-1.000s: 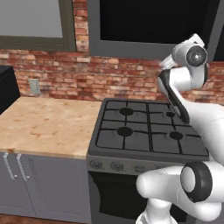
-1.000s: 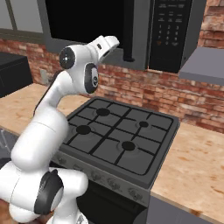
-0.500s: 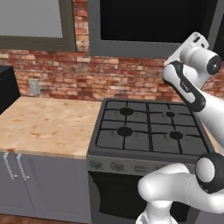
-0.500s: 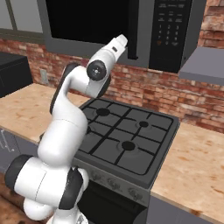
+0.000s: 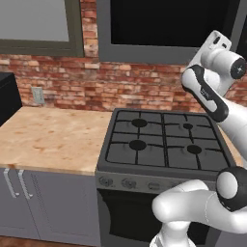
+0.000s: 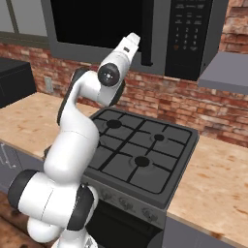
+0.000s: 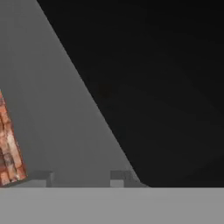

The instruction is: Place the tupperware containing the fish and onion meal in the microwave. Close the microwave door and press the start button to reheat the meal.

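The microwave (image 6: 121, 24) hangs above the stove, and its door (image 5: 169, 24) with the dark glass window stands shut. A dark upright handle (image 6: 147, 31) runs beside the keypad panel (image 6: 186, 34). My gripper (image 6: 134, 38) is raised to the door's lower right part, just left of the handle; it also shows as the white hand (image 5: 216, 40) in the left base view. The hand view looks close at the dark glass (image 7: 153, 87) and the grey frame (image 7: 57, 122); the fingertips (image 7: 40, 176) barely rise into it, so the jaws' state is unclear. The tupperware and the meal are out of view.
A black gas stove (image 5: 161, 140) with several burners sits under the microwave. Wooden counter lies to its left (image 5: 48, 137) and right (image 6: 213, 189). A black appliance (image 5: 7, 96) stands at the far left, a grey hood (image 6: 225, 70) at the right, and a brick wall (image 5: 72, 82) behind.
The arm has shifted slightly right, bringing the hand at the microwave door closer to the handle. The door has swung the last bit shut.
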Controlling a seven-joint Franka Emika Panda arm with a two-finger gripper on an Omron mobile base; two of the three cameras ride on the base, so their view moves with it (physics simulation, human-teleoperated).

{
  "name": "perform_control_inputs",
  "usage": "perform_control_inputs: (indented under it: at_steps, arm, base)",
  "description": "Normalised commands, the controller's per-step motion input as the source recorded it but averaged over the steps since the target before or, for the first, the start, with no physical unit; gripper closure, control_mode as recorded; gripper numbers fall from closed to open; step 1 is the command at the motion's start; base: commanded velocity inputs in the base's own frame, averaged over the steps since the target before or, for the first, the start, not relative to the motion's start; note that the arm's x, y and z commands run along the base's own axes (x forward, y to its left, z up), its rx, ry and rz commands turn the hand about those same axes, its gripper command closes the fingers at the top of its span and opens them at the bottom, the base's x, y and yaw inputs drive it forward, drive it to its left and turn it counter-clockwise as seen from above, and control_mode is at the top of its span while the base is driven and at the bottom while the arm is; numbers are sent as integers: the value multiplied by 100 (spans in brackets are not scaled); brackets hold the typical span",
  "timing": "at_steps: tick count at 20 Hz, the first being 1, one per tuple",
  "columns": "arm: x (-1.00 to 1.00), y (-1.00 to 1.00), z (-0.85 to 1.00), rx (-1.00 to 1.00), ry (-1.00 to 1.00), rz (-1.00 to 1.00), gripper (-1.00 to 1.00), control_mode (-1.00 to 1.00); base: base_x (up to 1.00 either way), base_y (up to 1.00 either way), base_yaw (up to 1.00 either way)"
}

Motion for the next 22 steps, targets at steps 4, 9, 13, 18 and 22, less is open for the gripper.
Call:
perform_control_inputs:
  at_steps: [4, 9, 13, 18, 22]
  arm:
    - [3, 34, 74, -30, 19, -4, -100, -100]
    - [-17, 7, 63, -24, 16, -7, -100, -100]
    - [-68, 0, 41, -12, 1, -2, -100, -100]
    - [-96, -20, 14, -3, -8, 0, -100, -100]
    - [-100, -58, 0, 2, -24, 0, -100, -100]
  base:
    - [0, 0, 0]
    - [0, 0, 0]
    - [0, 0, 0]
    - [0, 0, 0]
    - [0, 0, 0]
